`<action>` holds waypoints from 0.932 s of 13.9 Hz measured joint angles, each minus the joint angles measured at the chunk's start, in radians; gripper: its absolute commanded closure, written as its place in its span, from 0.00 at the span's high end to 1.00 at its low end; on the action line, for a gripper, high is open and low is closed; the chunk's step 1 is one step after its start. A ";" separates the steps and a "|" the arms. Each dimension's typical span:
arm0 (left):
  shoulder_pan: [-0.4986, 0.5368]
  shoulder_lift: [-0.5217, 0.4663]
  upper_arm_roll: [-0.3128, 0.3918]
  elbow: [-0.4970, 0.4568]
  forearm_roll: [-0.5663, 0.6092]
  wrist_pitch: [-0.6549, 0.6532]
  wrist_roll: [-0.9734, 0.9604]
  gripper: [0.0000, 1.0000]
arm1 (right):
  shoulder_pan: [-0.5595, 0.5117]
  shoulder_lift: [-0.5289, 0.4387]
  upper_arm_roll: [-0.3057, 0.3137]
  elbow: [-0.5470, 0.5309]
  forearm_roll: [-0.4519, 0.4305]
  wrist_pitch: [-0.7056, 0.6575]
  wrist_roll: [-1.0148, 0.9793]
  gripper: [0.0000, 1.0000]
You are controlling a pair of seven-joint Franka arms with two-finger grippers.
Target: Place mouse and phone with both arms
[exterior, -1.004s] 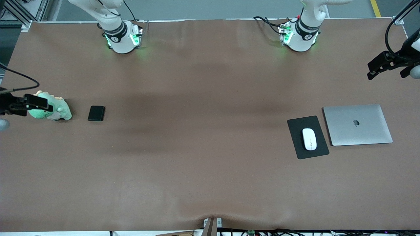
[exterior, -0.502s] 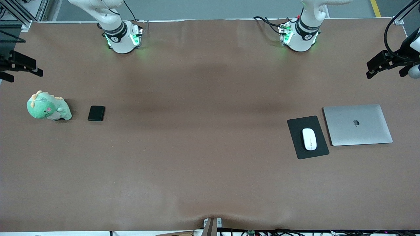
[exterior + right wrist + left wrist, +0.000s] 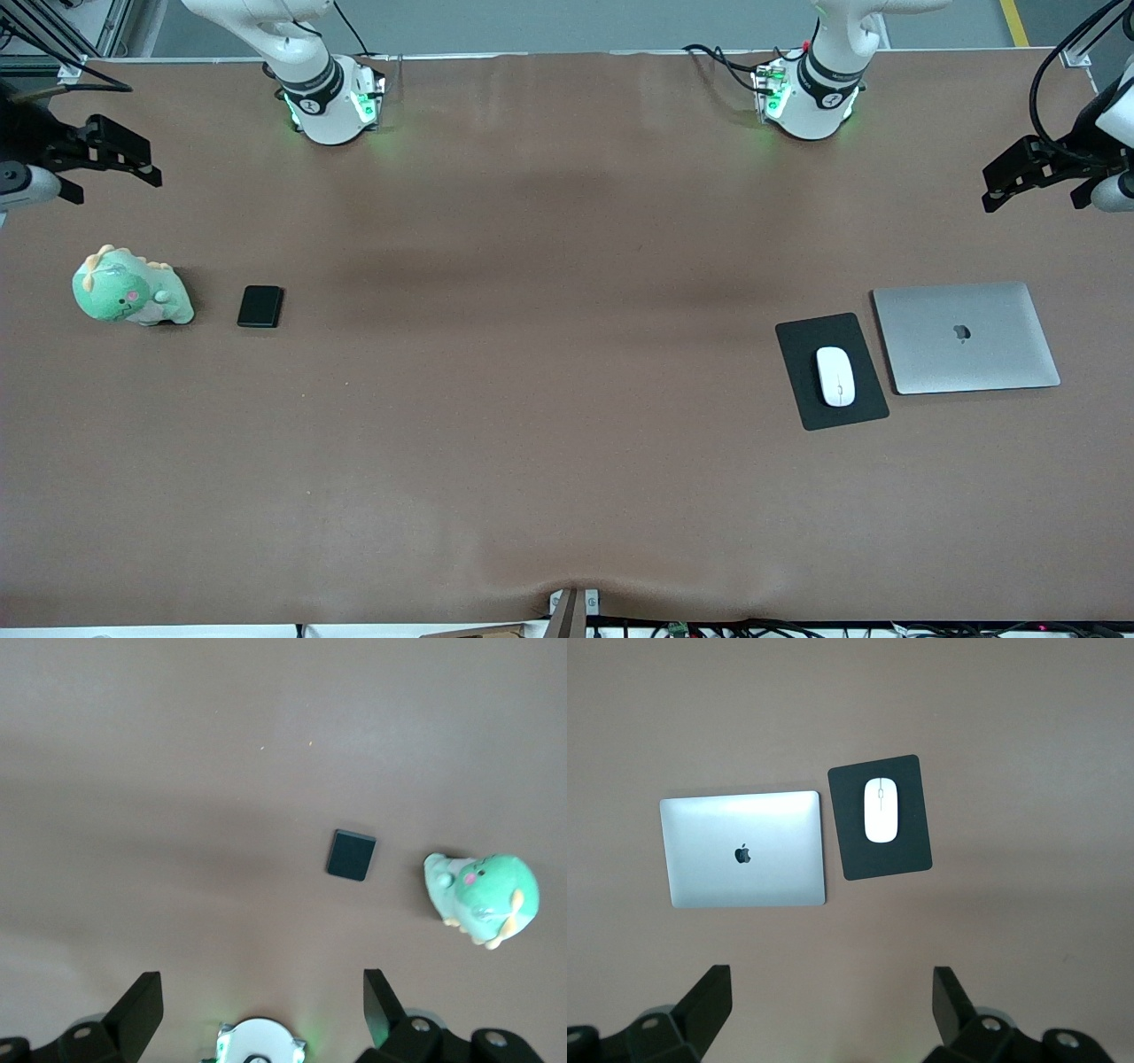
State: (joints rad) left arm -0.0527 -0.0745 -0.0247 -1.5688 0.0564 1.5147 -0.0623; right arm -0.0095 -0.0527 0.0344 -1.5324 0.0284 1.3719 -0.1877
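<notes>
The right gripper hangs high over the brown surface, fingers spread wide, empty; well below it lie the black phone and, just beside that, a green dinosaur plush

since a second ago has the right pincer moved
Yes. The right pincer, open and empty, was over the green plush dinosaur then; now it is up nearer the right arm's base, away from the toy.

White arms with black bands, green lights at the bases, black cables, black end effectors.
</notes>
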 measured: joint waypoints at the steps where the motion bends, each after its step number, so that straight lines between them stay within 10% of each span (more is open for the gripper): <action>1: 0.000 0.000 0.000 0.000 0.000 0.000 0.000 1.00 | 0.007 0.000 0.000 0.000 -0.008 0.012 0.000 1.00; 13: -0.001 0.001 -0.002 0.000 -0.038 -0.008 0.000 1.00 | -0.033 0.000 -0.013 0.009 -0.015 0.057 0.000 1.00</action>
State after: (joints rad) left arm -0.0536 -0.0739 -0.0270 -1.5688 0.0186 1.5069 -0.0623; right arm -0.0423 -0.0527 0.0210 -1.5233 0.0130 1.4290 -0.1877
